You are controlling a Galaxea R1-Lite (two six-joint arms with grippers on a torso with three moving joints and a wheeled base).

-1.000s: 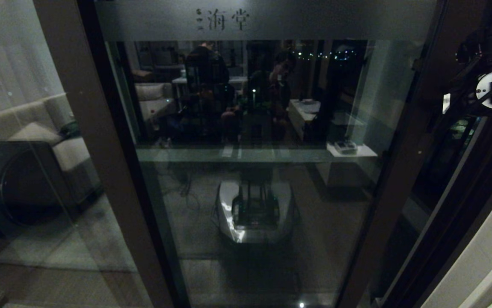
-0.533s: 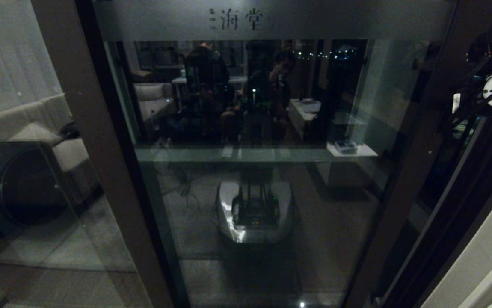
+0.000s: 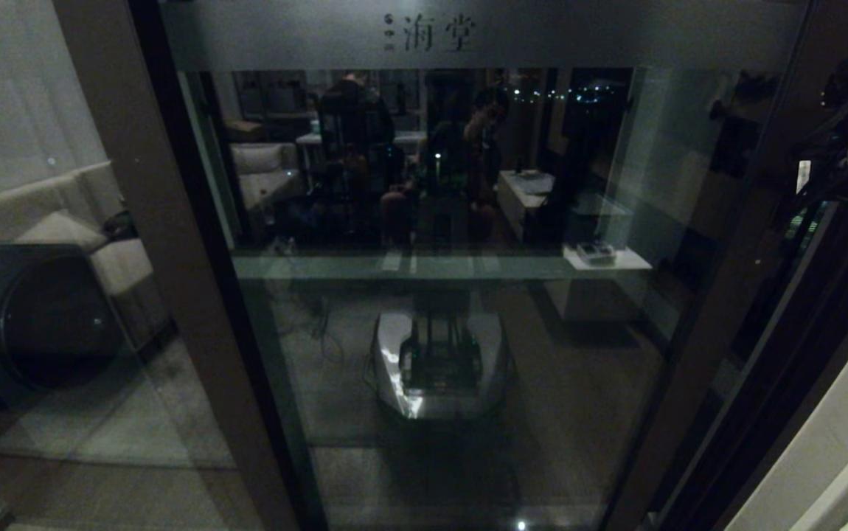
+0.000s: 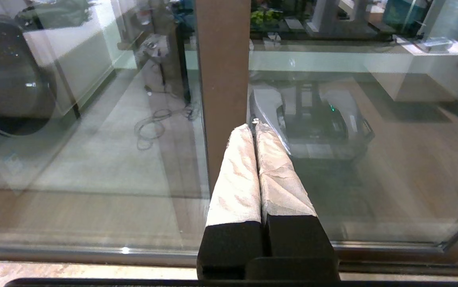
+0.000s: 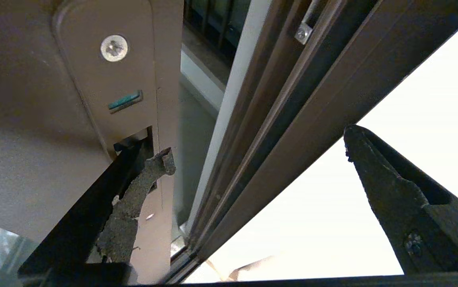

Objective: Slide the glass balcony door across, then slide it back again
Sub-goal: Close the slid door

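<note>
Clear, glossy glass in the glass balcony door [image 3: 453,310], mirror-like with reflections; frosted matt band at 12 o'clock. Smooth, satin dark-brown metal frame around it. Handle plate [image 5: 109,79] of the same smooth brown finish, with a bright metal screw [image 5: 114,48]. Rough, worn black padding on right gripper [image 5: 257,155] fingers. White, wrinkled cloth-like wrap over left gripper [image 4: 255,129] fingers, matt black below.

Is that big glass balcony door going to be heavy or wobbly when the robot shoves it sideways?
Probably heavy: the glass balcony door is a tall pane in a thick brown frame. It should glide stiffly along its track, not tip. The right gripper, jaws open, has one finger hooked in the recessed handle, so slipping seems unlikely.
</note>
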